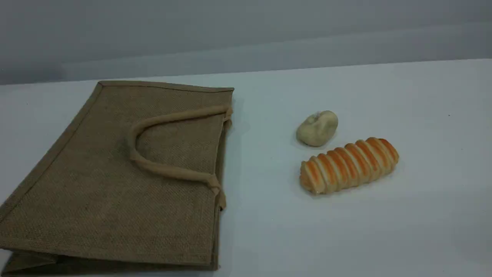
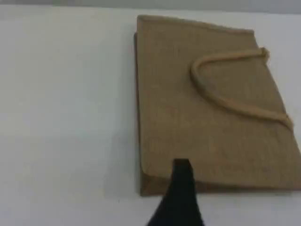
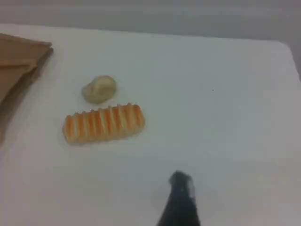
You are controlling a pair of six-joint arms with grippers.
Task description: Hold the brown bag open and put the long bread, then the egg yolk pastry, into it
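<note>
The bag (image 1: 115, 181) lies flat on the table (image 1: 346, 238), at 9 o'clock of the foods, its mouth facing 3 o'clock. One handle (image 1: 132, 148) is folded back flat on the top panel, its loop pointing to 9 o'clock. The bread (image 1: 349, 164) lies on bare table well apart from the bag, slanted, one end toward 2 o'clock. The pastry (image 1: 317, 128) sits just beside it at 11 o'clock, not touching.

The left gripper (image 2: 181, 181) hangs above the table and looks down on the bag, its tip showing over the bag's 6 o'clock edge; it is released, with nothing in it. The right gripper (image 3: 180, 188) hangs over bare table at 5 o'clock of the bread, also released and carrying nothing.

Only one dark fingertip of each gripper shows, at its wrist view's bottom edge. The scene view cuts off the bag's corner at 7 o'clock. The second handle is mostly hidden under the mouth. Both wrist views are blurred
</note>
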